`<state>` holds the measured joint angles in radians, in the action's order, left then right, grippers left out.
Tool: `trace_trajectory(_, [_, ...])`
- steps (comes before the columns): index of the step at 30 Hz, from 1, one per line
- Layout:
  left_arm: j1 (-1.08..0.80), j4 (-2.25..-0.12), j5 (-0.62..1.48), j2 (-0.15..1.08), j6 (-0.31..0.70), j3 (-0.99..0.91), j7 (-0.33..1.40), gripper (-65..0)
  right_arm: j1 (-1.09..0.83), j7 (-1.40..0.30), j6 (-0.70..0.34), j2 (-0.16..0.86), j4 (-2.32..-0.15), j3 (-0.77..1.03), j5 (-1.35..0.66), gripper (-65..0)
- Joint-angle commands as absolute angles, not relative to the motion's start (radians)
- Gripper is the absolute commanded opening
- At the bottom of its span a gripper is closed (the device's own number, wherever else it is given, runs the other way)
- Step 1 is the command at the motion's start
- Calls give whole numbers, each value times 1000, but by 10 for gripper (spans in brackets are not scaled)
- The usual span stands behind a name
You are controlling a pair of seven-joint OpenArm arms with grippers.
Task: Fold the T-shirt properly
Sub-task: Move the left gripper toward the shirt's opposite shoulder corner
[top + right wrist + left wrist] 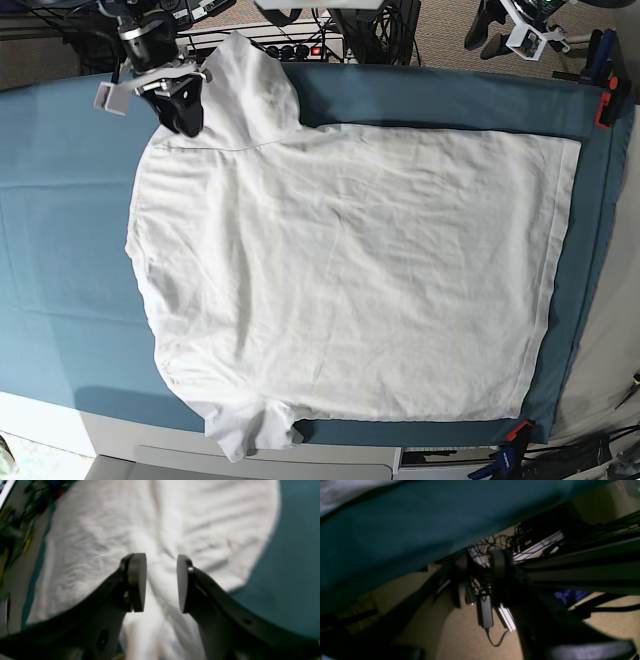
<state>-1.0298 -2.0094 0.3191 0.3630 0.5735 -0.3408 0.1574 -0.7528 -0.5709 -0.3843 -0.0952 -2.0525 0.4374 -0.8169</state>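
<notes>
Right gripper [161, 582], black with flat pads, hovers parted and empty over the wrinkled white cotton T-shirt's [350, 280] far sleeve. That shirt lies spread flat on teal-blue table cloth [60, 250], bare cloth bordering its edges. Left gripper is partly open.

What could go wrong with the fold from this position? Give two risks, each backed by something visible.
1. The right gripper is open, with the T-shirt well below its pads; closing too soon may pinch only air, not a flat edge.
2. One sleeve overhangs the teal cloth and could snag on the cables there.
</notes>
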Motion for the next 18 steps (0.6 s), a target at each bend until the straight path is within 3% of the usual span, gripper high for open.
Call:
trace_trajectory(1, [-1044, -2023, 329, 369, 577, -345, 136, -475, -762, -568, -392, -103, -2050, 459, -861, -439])
trace_trajectory(5, [-1044, -2023, 307, 370, 577, -345, 143, -475, -762, -631, -426, -123, -2010, 545, -976, -439])
trace_trajectory(18, [-1044, -2023, 307, 419, 577, -345, 151, -475, -738, -642, -387, -138, -1840, 635, -1037, -439])
